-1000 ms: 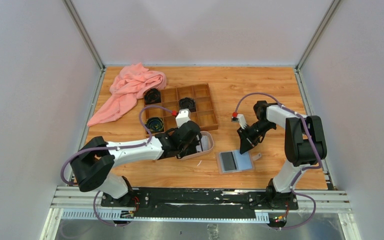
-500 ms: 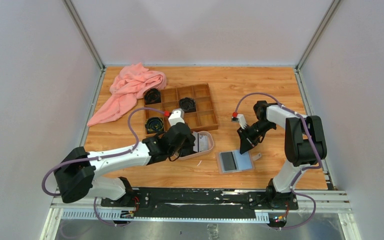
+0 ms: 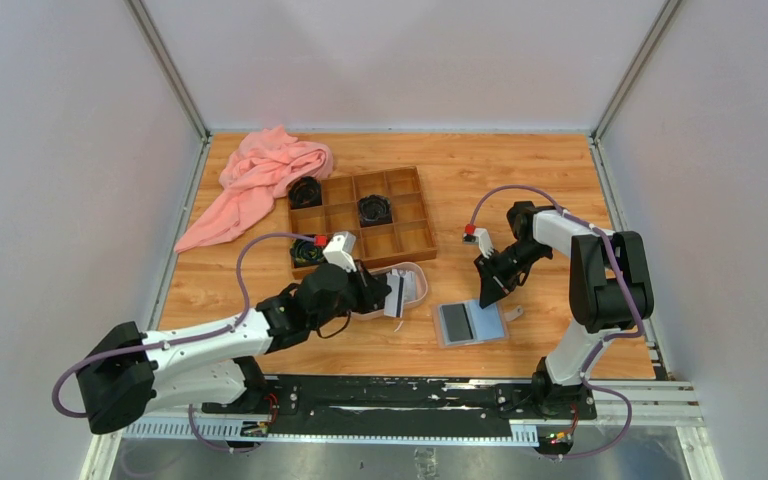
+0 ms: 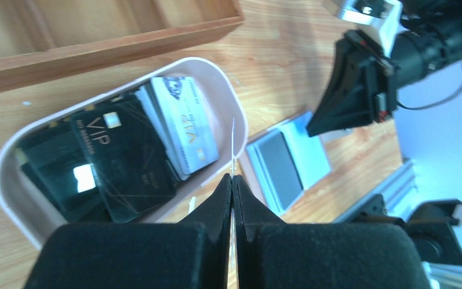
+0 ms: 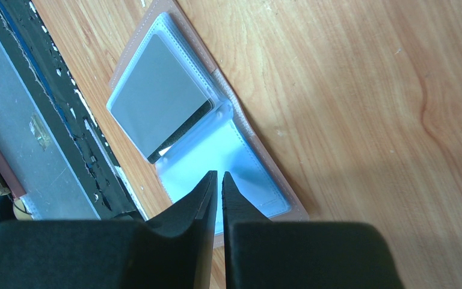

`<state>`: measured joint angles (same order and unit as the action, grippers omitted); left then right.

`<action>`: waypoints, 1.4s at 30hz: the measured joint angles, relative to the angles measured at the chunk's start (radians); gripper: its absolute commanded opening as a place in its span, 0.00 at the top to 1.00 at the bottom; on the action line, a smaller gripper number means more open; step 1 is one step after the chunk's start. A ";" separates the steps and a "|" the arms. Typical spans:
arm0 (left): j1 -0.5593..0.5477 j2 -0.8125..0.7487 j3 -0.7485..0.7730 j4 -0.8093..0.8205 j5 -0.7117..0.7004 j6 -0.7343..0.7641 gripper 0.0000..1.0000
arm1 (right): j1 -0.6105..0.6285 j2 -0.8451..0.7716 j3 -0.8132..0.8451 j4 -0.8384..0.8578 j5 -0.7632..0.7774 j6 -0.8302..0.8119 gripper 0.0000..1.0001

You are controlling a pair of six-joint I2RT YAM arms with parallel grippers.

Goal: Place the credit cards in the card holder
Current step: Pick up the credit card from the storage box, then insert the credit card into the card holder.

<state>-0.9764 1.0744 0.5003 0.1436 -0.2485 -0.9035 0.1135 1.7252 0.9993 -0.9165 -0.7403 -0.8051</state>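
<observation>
The card holder (image 3: 472,322) lies open on the table, pale blue inside with a tan rim. It holds a dark grey card (image 5: 159,96) in one pocket. My left gripper (image 3: 385,295) is shut on a thin white credit card (image 4: 233,147), seen edge-on, held above the near end of the oval pinkish tray (image 3: 422,285). In the left wrist view the tray (image 4: 234,102) holds black cards (image 4: 126,156) and white cards (image 4: 186,120). My right gripper (image 3: 487,296) hangs just over the holder's empty pocket (image 5: 234,156), its jaws nearly closed with nothing between them.
The brown wooden compartment box (image 3: 360,215) with black coiled items (image 3: 374,209) stands behind the tray. A pink cloth (image 3: 260,180) lies at the back left. The holder's snap tab (image 3: 513,312) sticks out on its right side. The black rail (image 3: 390,395) runs along the near edge.
My left arm has risen and lifted a white card out of the tray. The right arm has not moved.
</observation>
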 measured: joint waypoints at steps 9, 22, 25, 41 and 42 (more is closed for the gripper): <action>-0.005 -0.031 -0.154 0.267 0.136 -0.013 1.00 | 0.000 0.000 0.000 0.000 0.000 -0.001 0.89; -0.083 0.098 -0.163 0.477 0.172 -0.044 1.00 | 0.000 0.000 0.000 0.000 0.000 -0.003 0.89; -0.098 0.158 -0.163 0.531 0.178 -0.059 1.00 | 0.000 0.000 0.000 0.000 0.000 -0.003 0.89; -0.247 0.377 -0.072 0.628 -0.067 -0.162 1.00 | 0.000 0.000 0.000 -0.001 -0.001 -0.004 0.89; -0.256 0.399 -0.053 0.631 -0.083 -0.169 1.00 | 0.000 0.000 0.000 -0.002 -0.001 -0.004 0.89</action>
<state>-1.2324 1.4734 0.4469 0.7750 -0.3317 -1.0729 0.1135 1.7252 0.9993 -0.9180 -0.7410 -0.8089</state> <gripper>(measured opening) 0.003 0.108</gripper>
